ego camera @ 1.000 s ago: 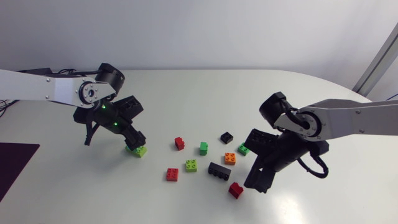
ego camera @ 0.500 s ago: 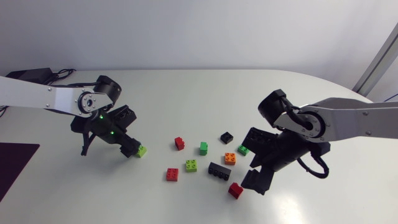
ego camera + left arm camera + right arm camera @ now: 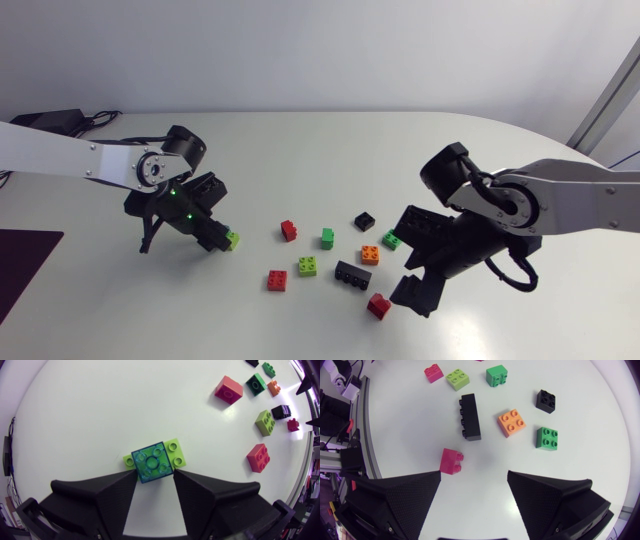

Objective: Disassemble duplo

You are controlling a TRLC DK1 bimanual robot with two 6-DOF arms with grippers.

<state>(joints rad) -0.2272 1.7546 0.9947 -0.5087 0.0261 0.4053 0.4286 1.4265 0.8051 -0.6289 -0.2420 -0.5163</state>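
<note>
Duplo stack (image 3: pixel 152 462), blue on lime, sits on the counter (image 3: pixel 300 150) at nine o'clock of the loose bricks (image 3: pixel 308 266). The left fingers (image 3: pixel 115 491) are half open around its blue top, likely to pry it off. The right fingers (image 3: pixel 405 495) are spread wide over a red brick (image 3: pixel 451 460).

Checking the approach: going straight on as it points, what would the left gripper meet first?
Probably the blue brick atop the lime brick, directly ahead of the left gripper; contact looks near.
</note>
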